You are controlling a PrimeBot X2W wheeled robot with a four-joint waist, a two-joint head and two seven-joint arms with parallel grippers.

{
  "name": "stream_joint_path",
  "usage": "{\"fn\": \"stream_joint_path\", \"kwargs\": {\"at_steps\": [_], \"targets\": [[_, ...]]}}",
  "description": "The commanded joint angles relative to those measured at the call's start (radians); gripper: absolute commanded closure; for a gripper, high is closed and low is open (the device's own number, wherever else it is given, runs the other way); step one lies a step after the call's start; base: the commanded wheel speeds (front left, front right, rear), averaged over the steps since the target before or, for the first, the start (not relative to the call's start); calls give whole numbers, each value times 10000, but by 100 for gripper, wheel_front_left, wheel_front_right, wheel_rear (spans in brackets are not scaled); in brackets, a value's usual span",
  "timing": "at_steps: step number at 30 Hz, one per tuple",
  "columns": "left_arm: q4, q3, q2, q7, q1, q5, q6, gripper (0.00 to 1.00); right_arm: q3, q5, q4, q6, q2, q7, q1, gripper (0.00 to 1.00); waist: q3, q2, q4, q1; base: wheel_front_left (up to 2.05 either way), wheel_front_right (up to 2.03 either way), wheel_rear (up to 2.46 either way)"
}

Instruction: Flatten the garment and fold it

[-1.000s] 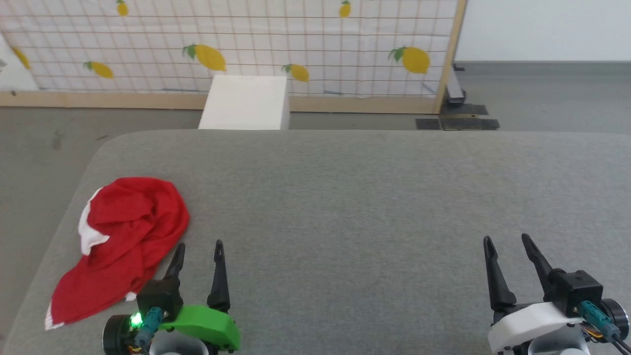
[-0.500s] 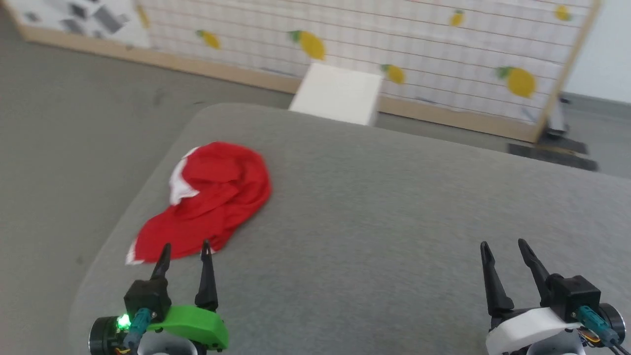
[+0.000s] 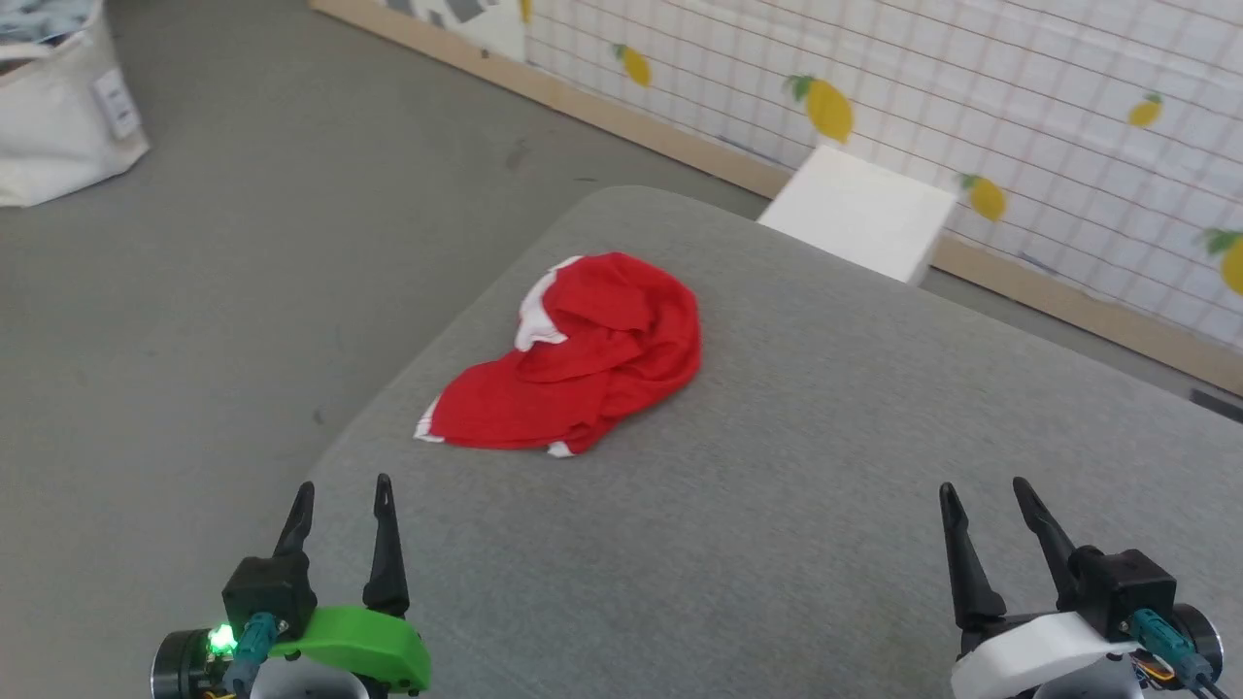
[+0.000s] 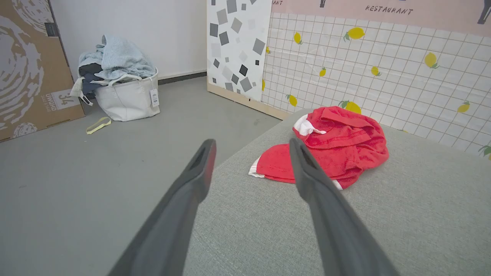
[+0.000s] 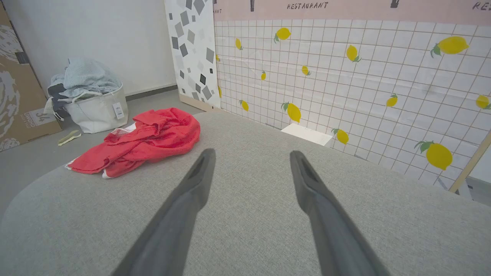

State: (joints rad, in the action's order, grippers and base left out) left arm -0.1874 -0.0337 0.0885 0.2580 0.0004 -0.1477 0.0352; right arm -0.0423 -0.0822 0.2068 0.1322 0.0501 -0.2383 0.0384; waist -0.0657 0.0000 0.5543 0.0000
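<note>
Near the rounded far-left corner of the tabletop (image 3: 777, 544), the garment (image 3: 583, 354) lies in a crumpled heap. It is bright red soft cloth doubled over itself, with white trim showing at its far left side and at two near corners. The tabletop is covered in fine grey woven fabric and its corner curves smoothly.

At the near edge, the left end effector (image 3: 345, 482) and the right end effector (image 3: 982, 484) sit well apart from the garment and from each other. Each has its long, dark, tapering fingers spread wide with nothing between them. The left one has a glossy green housing with a small lit green lamp, and the right one has a white housing.

From above, the head view gives the heap's outline and a plain white block (image 3: 859, 214) just beyond the tabletop's far edge. The low left wrist view brings out the cloth's nubbly surface and deep folds. It also takes in a white tote bag (image 4: 126, 101) piled with pale blue and dark laundry, a printed cardboard sheet (image 4: 30, 76) and a pale yellow strip (image 4: 98, 125) on the grey floor. The right wrist view adds a lemon-printed grid panel (image 5: 345, 76) under a pink band lettered RESTAURANT.
</note>
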Motion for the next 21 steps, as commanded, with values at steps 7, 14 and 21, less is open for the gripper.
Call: {"fn": "stream_joint_path", "kwargs": {"at_steps": [7, 14, 21], "targets": [[65, 78, 21, 38, 109, 54, -9, 0, 20, -97, 97, -15, 1, -112, -82, 0, -1, 0, 508, 0, 0, 0, 0], [148, 122, -56, 38, -4, -69, -31, 0, -69, -82, 59, -15, 1, -133, -111, 0, 227, 0, 430, 0, 0, 0, 0], [-77, 437, -198, -94, -796, -1061, -226, 0, -150, 107, -309, -15, 1, 13, -471, 0, 1121, 0, -147, 0, 0, 0, 0]]}}
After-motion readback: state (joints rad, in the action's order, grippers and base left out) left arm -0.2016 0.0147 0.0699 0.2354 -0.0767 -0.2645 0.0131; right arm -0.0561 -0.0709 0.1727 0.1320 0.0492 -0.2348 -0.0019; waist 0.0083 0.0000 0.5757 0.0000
